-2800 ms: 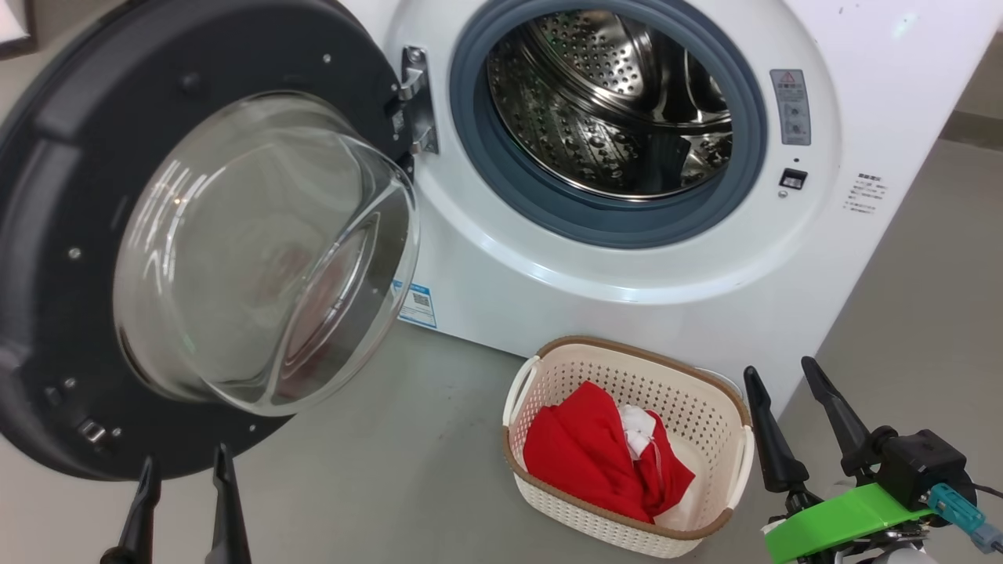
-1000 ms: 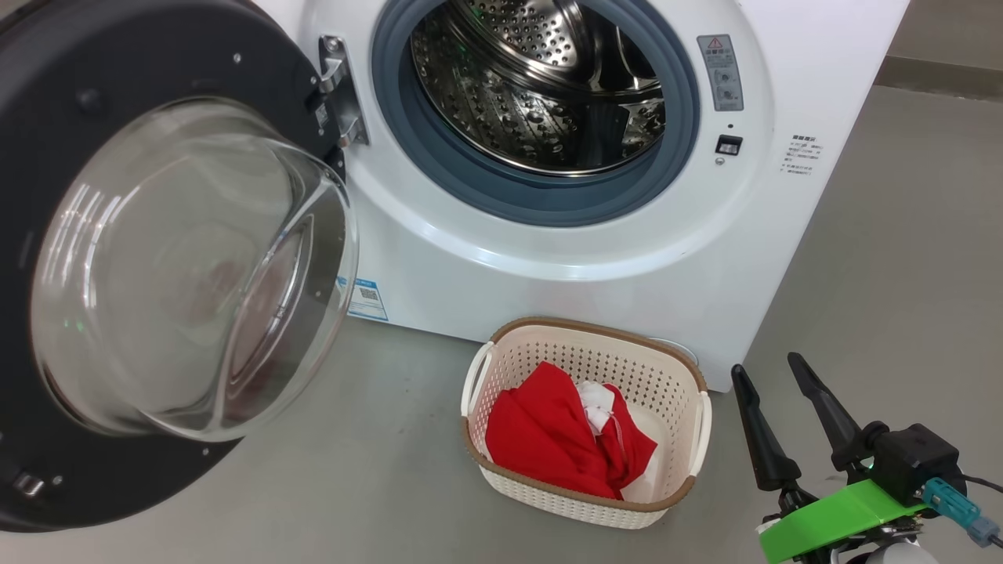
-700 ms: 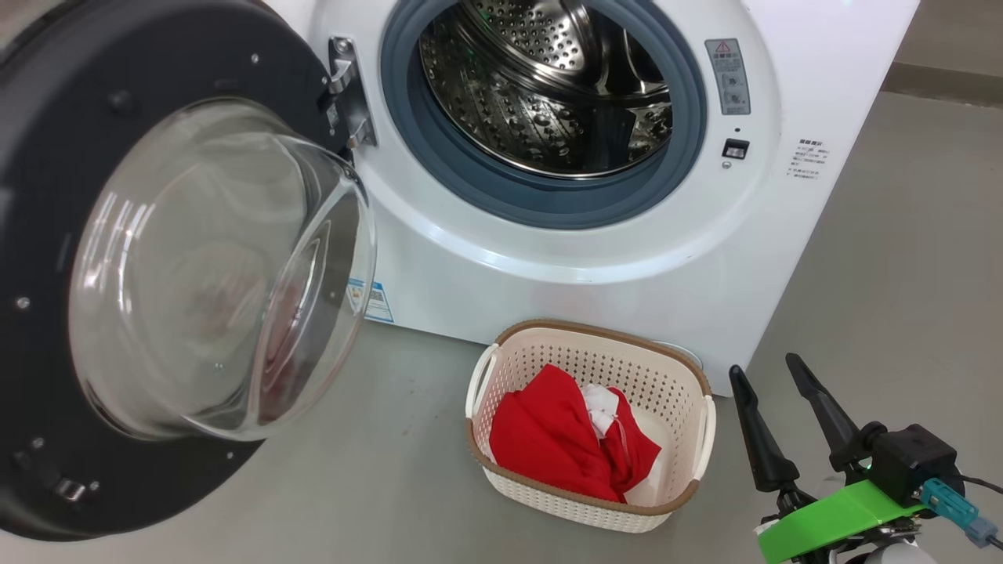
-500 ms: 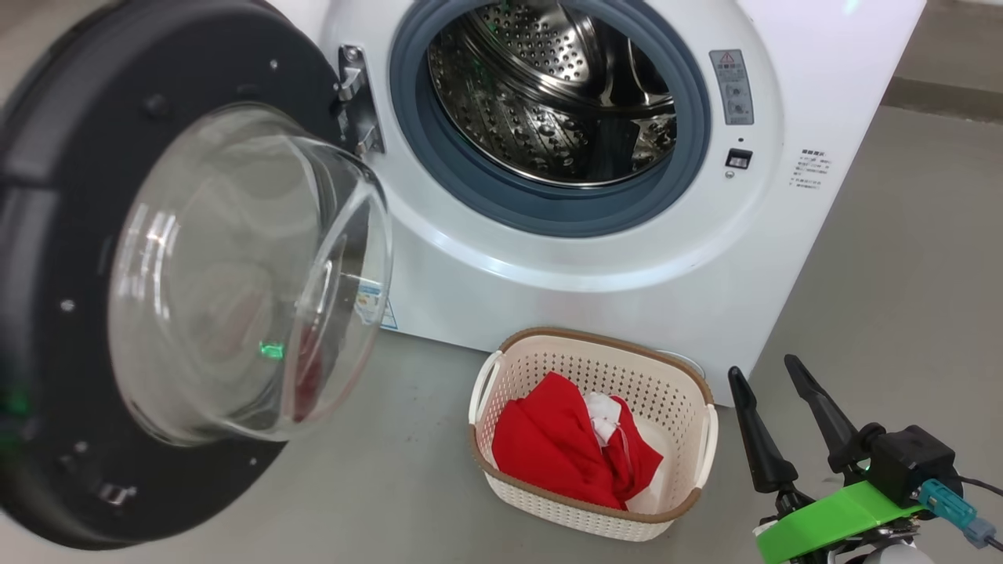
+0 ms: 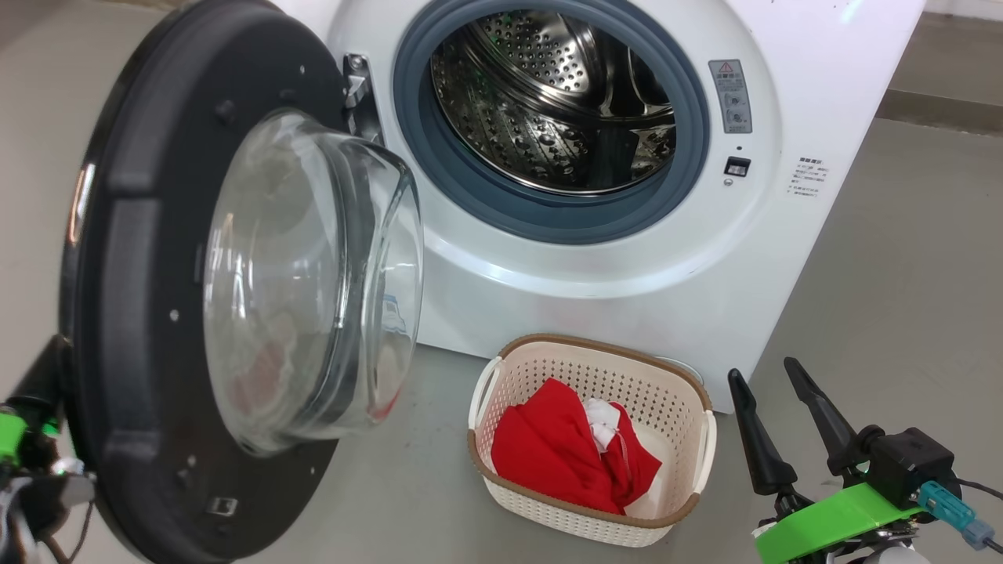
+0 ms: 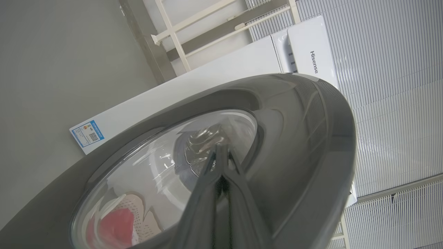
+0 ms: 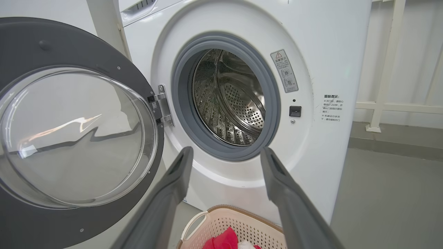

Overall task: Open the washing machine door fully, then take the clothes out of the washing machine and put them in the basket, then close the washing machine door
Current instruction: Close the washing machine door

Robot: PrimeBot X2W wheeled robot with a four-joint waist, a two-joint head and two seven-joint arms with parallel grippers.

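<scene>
The washing machine (image 5: 595, 274) stands with its steel drum (image 5: 564, 102) showing nothing inside. The washing machine door (image 5: 141, 274) hangs half swung at the left, glass bowl facing the opening. My left gripper (image 6: 220, 152) is shut, its tips against the door's outer face (image 6: 304, 145); its wrist (image 5: 35, 384) shows behind the door's edge. On the floor in front sits the basket (image 5: 595, 345) holding the clothes (image 5: 556, 450), red fabric with a white piece (image 5: 602, 411). My right gripper (image 5: 762, 372) stands open and holds nothing, right of the basket. The right gripper (image 7: 226, 152) points at the drum, above the basket (image 7: 221, 214).
Grey floor (image 5: 901, 274) lies open to the right of the machine. A white rail frame (image 7: 380, 69) stands along the wall behind it. The washing machine (image 6: 311, 52) is beyond the door in the left wrist view.
The door has swung from facing me toward the machine's opening. My left gripper has gone from below the door to behind it. The head view shifted; the right gripper stayed put.
</scene>
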